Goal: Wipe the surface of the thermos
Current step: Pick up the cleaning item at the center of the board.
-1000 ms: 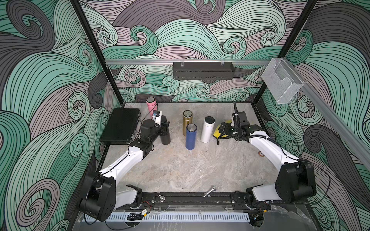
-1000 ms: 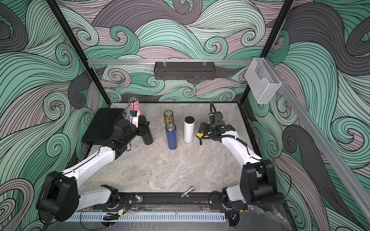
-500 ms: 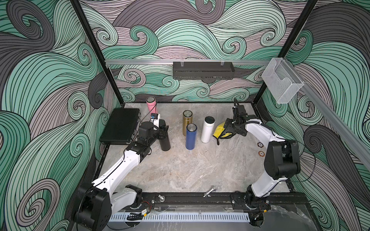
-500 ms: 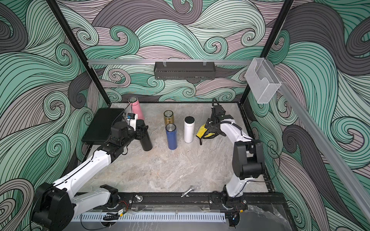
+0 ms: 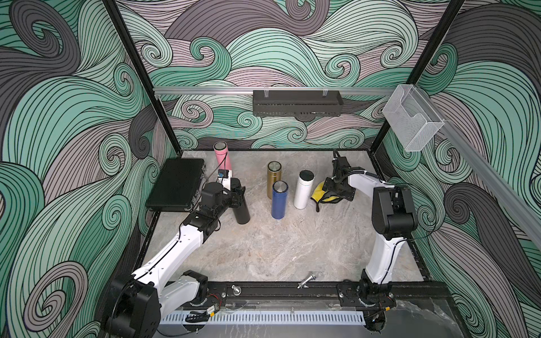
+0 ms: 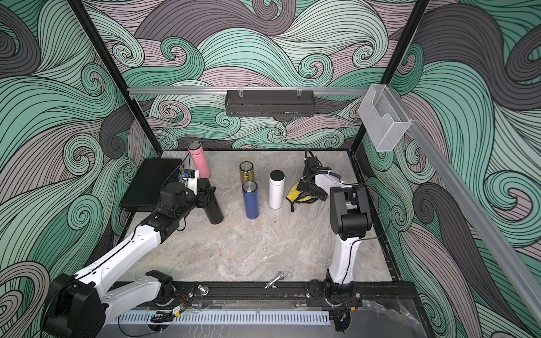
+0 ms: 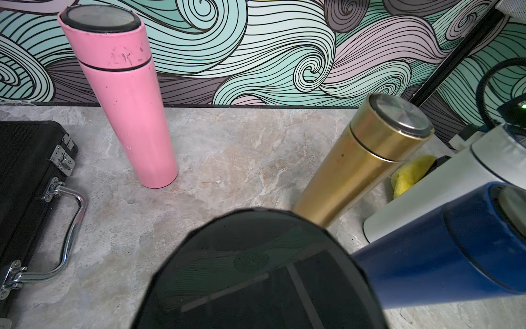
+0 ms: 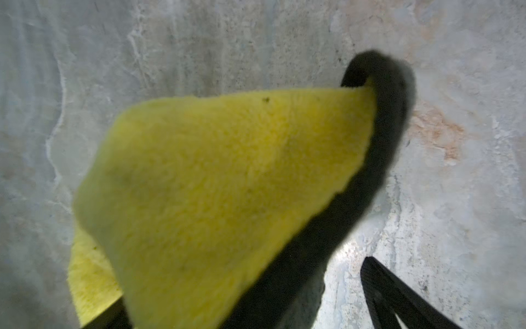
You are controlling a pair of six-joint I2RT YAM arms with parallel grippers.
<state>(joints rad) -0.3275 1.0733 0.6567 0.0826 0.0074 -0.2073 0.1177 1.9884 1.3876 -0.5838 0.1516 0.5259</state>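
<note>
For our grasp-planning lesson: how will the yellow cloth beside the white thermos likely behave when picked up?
The yellow cloth lies crumpled and folded, so it probably droops limply. Its fuzzy surface in the right wrist view suggests a non-slip grip. Thin fabric, so likely light.

1. You are getting bright, even light in both top views; the surface (image 5: 263, 248) is showing only faint, short shadows.
2. In the left wrist view the black thermos (image 7: 256, 270) is sitting out of focus near the lens, its glossy lid mirroring the pattern of the wall (image 7: 256, 42).
3. That view is bending at its edges: the pink thermos (image 7: 125, 108) is appearing to lean outward.
4. In the right wrist view the yellow cloth (image 8: 213, 185) is blurring close up, and a glare patch is shining on the surface beside it.
</note>
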